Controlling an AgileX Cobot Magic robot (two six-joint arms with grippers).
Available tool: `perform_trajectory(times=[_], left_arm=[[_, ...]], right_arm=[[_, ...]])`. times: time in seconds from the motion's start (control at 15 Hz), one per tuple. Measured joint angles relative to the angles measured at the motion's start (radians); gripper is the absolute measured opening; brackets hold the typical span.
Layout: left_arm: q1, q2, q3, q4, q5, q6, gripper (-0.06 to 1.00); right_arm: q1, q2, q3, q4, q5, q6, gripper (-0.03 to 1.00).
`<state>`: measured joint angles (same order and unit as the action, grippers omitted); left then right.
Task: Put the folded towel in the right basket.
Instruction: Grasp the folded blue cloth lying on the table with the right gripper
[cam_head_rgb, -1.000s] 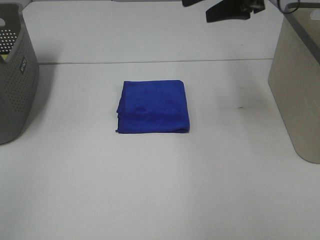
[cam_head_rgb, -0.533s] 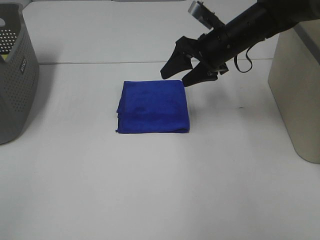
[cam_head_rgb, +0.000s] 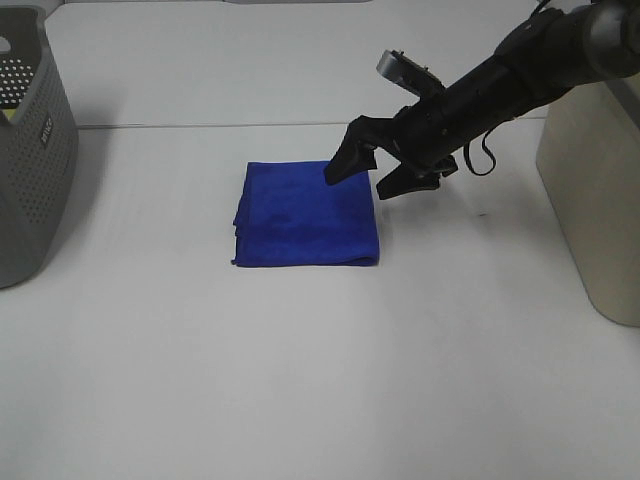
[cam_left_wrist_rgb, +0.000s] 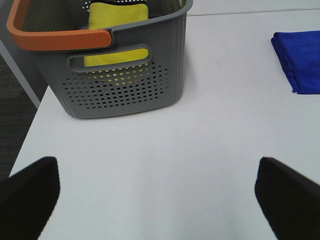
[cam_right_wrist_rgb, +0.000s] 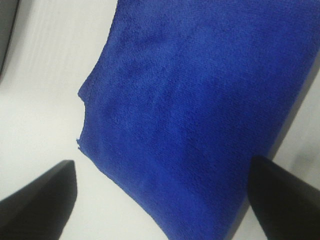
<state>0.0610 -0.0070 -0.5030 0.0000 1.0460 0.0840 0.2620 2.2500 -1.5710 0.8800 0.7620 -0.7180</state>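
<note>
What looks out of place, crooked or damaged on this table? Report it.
Nothing stands out. The blue towel lies flat and folded, only its layers at the left edge slightly uneven. The open right hand hovers at its far right corner. The yellow cloth sits inside the grey basket.

You have the folded towel (cam_head_rgb: 307, 213) at the middle of the table (cam_head_rgb: 300, 380), the left basket (cam_head_rgb: 35, 170) with a cloth (cam_left_wrist_rgb: 118, 17) inside at its left edge, the right basket (cam_head_rgb: 590, 180) at its right edge, and the right gripper (cam_head_rgb: 362, 182) over the towel's far right corner.

The right basket (cam_head_rgb: 590, 200) and grey basket (cam_head_rgb: 35, 170) run past the exterior view's edges.
</note>
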Motion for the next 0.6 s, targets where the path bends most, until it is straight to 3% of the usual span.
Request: perform_trajectory(times=[0.6], left_arm=[[0.000, 0.000, 0.000, 0.000, 0.000, 0.000, 0.99]], right_arm=[[0.000, 0.058, 0.000, -0.086, -0.087, 0.082, 0.92]])
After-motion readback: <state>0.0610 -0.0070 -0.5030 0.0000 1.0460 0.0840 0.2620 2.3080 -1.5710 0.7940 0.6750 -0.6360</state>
